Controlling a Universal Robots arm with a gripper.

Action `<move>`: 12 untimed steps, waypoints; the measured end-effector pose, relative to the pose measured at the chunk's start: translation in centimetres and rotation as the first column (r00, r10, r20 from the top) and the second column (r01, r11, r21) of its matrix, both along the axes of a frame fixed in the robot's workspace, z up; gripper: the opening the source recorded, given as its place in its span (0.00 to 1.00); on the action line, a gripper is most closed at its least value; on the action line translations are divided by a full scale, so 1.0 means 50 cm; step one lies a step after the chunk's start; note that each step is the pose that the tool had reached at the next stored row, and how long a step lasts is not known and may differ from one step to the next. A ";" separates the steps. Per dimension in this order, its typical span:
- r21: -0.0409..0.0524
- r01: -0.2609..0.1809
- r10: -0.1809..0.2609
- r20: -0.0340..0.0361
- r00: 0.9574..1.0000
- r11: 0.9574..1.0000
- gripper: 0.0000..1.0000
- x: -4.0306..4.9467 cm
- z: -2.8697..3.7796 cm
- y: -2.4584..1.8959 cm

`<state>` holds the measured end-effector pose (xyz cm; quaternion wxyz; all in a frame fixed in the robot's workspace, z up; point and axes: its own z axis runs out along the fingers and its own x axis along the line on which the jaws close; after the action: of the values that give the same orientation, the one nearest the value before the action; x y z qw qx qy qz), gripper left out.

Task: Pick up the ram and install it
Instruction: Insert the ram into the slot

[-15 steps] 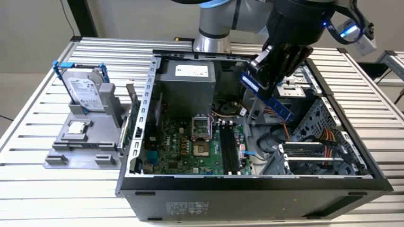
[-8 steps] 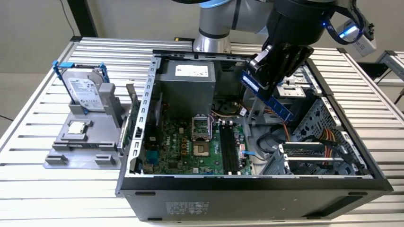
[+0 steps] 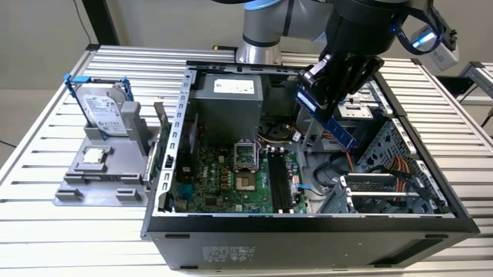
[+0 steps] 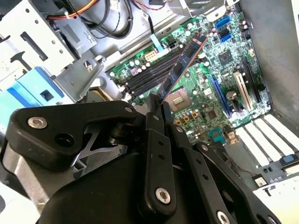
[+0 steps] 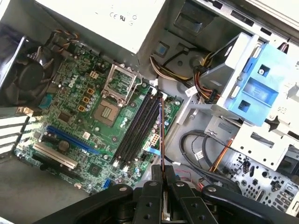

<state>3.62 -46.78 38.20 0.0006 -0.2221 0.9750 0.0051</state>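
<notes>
My gripper (image 3: 322, 95) is shut on the ram (image 3: 339, 130), a long blue circuit-board stick that slants down from the fingers. It hangs in the air over the open computer case (image 3: 308, 222), above and to the exterior view's right of the black memory slots (image 3: 279, 182) on the green motherboard (image 3: 223, 179). In the second wrist view the ram (image 4: 184, 58) juts out from between the black fingers (image 4: 154, 114) and points across the slots (image 4: 149, 74). The first wrist view sees the ram (image 5: 161, 135) edge-on, beside the slots (image 5: 138, 126) and well above them.
A grey power supply (image 3: 227, 109) fills the back of the case. A metal drive cage with a light-blue latch (image 5: 259, 86) and loose cables (image 3: 393, 170) lie on the exterior view's right. Outside the case, a grey fixture (image 3: 100, 179) holds a hard drive (image 3: 104, 112).
</notes>
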 end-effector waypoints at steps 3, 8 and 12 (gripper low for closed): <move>0.000 0.019 -0.019 0.000 1.000 1.000 0.00 0.000 0.000 0.0000; 0.000 0.060 -0.060 0.000 0.998 0.998 0.00 0.000 0.000 0.0000; 0.000 0.087 -0.087 0.000 0.996 0.996 0.00 0.000 0.000 0.0000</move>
<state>3.63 -46.79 38.20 0.0008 -0.1794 0.9838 0.0051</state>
